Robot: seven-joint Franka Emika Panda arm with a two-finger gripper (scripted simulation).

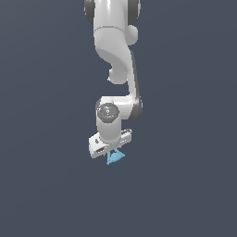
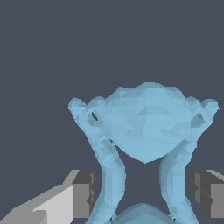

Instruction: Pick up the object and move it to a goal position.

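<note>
The object (image 1: 115,157) is a small light-blue shape with flared lobes and a narrow waist. In the exterior view it sits just under my gripper (image 1: 111,149), partly hidden by the hand. In the wrist view the object (image 2: 146,122) fills the middle, with two curved limbs running down between my fingers. My gripper (image 2: 142,194) stands on both sides of it, one dark pad (image 2: 84,194) on one side and the other pad (image 2: 203,192) opposite. A narrow gap shows between at least one pad and the object. The jaws look open around it.
A plain dark grey-blue floor (image 1: 185,185) lies all around. The white arm (image 1: 113,51) comes down from the top of the exterior view.
</note>
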